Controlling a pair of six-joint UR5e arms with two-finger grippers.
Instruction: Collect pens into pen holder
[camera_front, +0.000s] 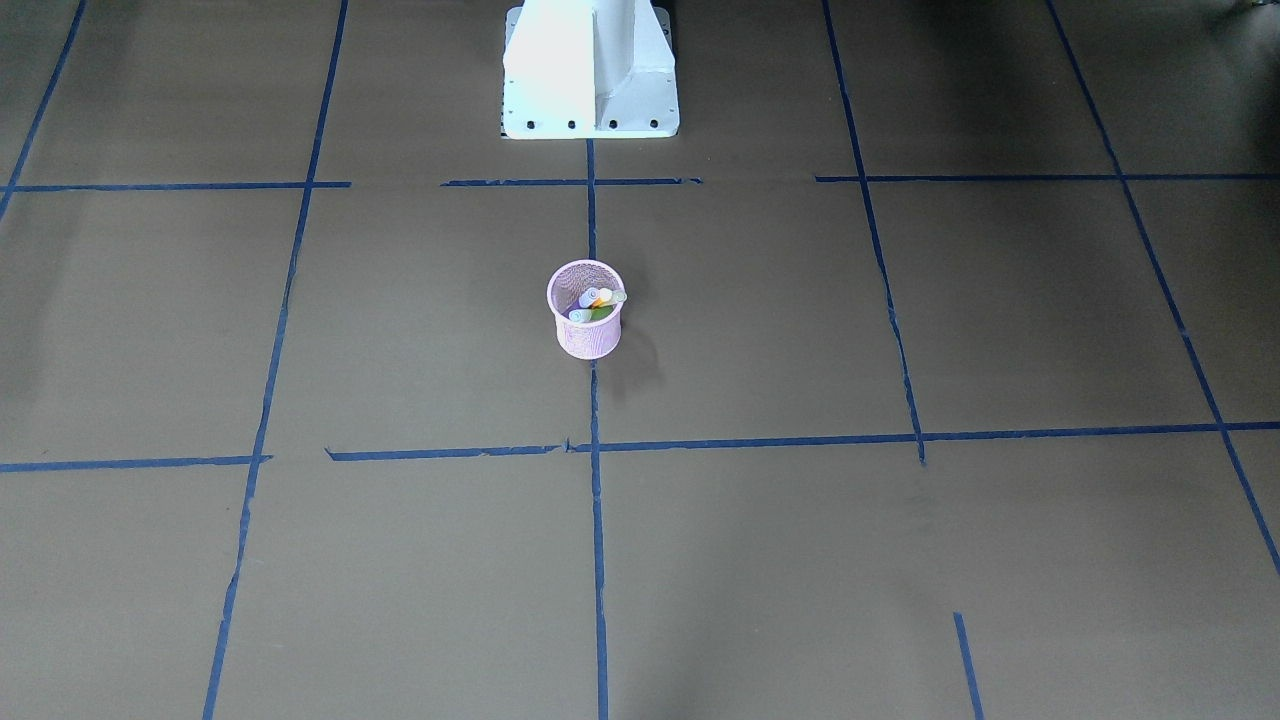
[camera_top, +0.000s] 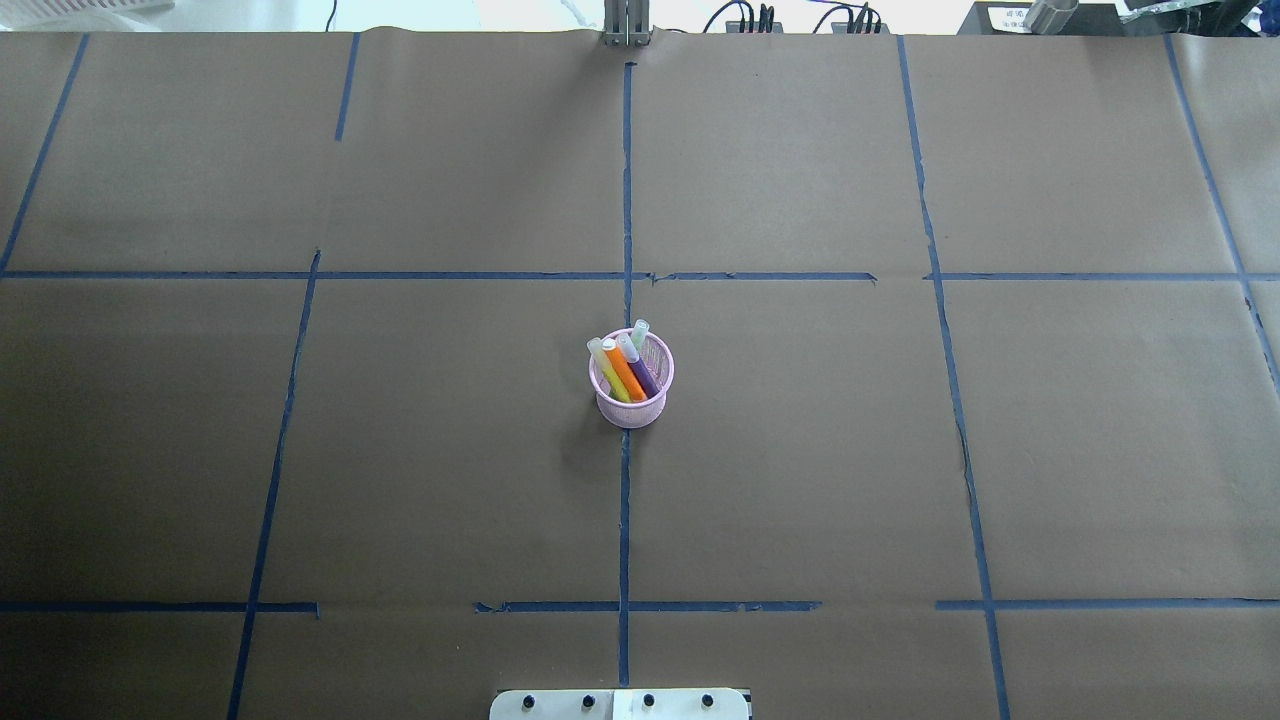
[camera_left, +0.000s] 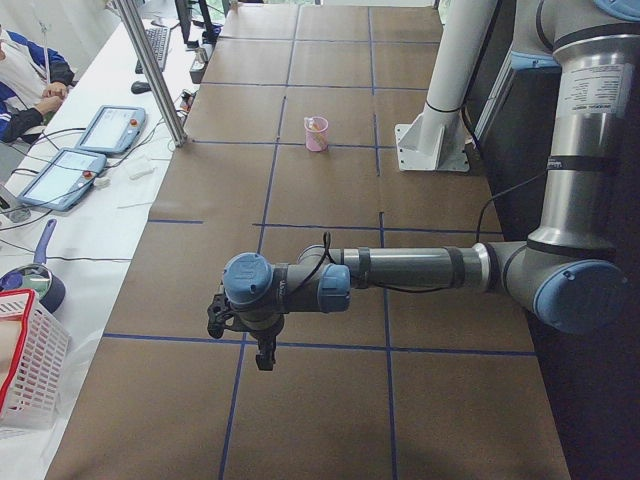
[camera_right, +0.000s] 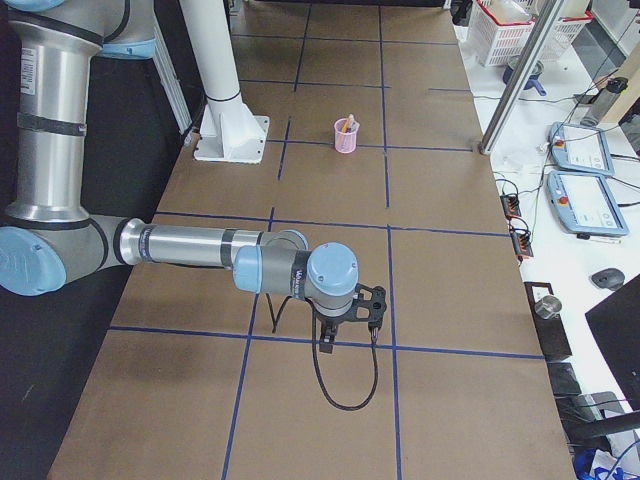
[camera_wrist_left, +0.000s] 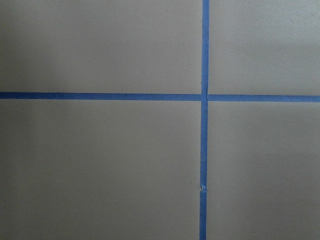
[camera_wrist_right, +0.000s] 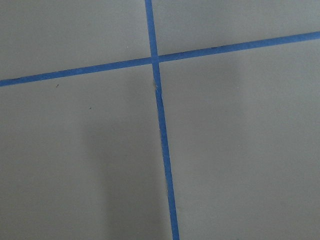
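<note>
Task appears complete: slim plastic marker pens, purple pen (camera_top: 646, 379), orange pen, yellow pen and green pen (camera_top: 611, 379), all pale-capped, lean inside the small round pink wire-mesh pen holder (camera_top: 631, 412) at the middle of the brown paper-covered table (camera_top: 300, 450). The left claw (camera_left: 250, 335) and right claw (camera_right: 348, 335) hang well apart from it. Both are seen side-on only, so I cannot tell whether they are clenched or released.

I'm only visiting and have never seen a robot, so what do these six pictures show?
It is a robot with two arms at a table marked with blue tape. Two pictures look down on the table, one from behind the robot, one facing it. Two look from the table's ends: one shows the left arm with the left claw, the other the right arm with the right claw. Two come from wrist cameras and see only table and tape. A pink cup stands mid-table with four pens inside. Neither claw seems to hold anything.
</note>
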